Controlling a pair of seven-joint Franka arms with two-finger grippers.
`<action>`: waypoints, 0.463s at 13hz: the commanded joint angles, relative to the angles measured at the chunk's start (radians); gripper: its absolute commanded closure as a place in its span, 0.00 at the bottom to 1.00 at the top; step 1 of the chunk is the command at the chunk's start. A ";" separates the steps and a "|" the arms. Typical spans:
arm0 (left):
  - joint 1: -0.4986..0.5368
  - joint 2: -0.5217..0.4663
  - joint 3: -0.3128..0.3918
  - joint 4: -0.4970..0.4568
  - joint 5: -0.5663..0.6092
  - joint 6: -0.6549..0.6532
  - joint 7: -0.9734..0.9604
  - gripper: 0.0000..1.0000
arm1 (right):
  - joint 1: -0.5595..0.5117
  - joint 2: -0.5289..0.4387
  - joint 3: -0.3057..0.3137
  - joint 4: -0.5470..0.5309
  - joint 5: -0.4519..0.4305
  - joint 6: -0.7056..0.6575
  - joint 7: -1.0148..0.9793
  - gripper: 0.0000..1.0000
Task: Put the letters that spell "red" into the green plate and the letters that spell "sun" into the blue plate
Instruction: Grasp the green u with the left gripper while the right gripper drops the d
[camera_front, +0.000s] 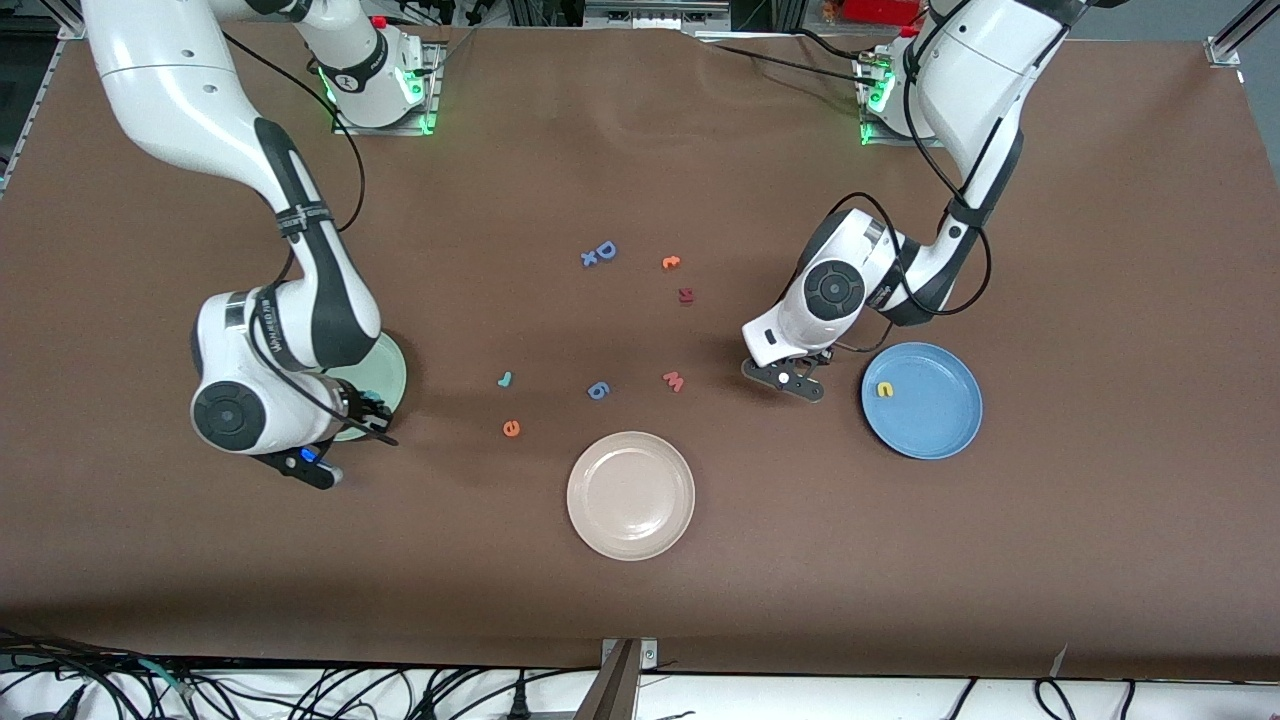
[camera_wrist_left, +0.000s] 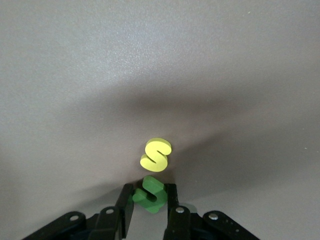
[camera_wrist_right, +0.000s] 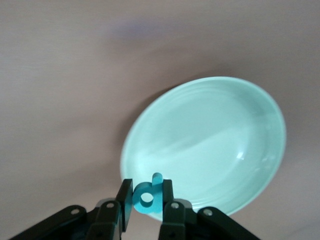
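A brown-covered bench (camera_front: 1050, 560) fills the view; cables trail along its near edge. At 6 o'clock lies the cream plate (camera_front: 631, 495). At 9 o'clock the right gripper (camera_wrist_right: 147, 204), jaws clamped on the teal "d" (camera_wrist_right: 148, 194), hangs over the green plate (camera_wrist_right: 210, 145). At 3 o'clock the left gripper (camera_wrist_left: 150, 205) pinches the olive-green letter (camera_wrist_left: 149, 194) beside the yellow "s" (camera_wrist_left: 156, 154), near the blue plate (camera_front: 935, 425).

White arms (camera_front: 190, 110) with black joints, black cables, black hands.
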 joint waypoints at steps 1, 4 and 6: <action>0.004 -0.009 -0.004 0.001 0.026 -0.001 -0.021 0.92 | -0.067 -0.006 0.006 -0.009 0.011 -0.053 -0.098 0.80; 0.027 -0.062 -0.005 0.046 0.026 -0.134 -0.011 0.92 | -0.083 -0.001 0.006 -0.011 0.013 -0.057 -0.109 0.79; 0.039 -0.076 -0.004 0.106 0.026 -0.251 0.002 0.92 | -0.092 0.000 0.006 -0.011 0.009 -0.054 -0.111 0.78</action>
